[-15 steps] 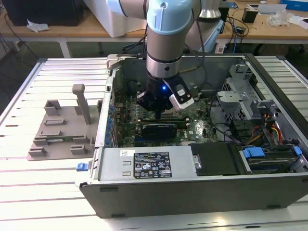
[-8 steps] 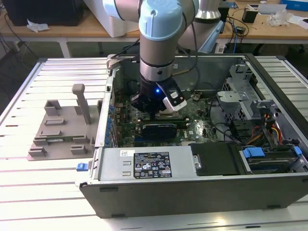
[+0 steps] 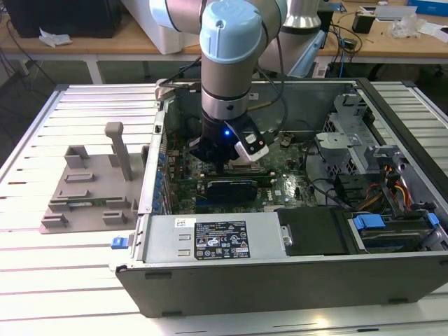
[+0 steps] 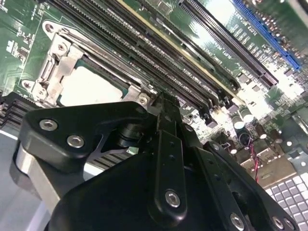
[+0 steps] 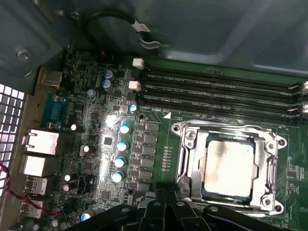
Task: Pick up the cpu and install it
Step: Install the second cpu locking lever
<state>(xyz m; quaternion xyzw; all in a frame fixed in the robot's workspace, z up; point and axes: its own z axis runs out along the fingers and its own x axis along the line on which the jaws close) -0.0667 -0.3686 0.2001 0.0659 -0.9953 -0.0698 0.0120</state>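
One cpu [image 5: 227, 166] seated in mobo socket [image 5: 190, 166], end effector [image 4: 163, 103] closed, empty, lab benches [image 3: 105, 43] behind.

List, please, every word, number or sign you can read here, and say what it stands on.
No text can be quoted.
On the power supply label: print too small to read.
The motherboard lettering beside the slots: too small to read.
On the cable tag: nothing legible.
On the cpu lid: no markings legible.
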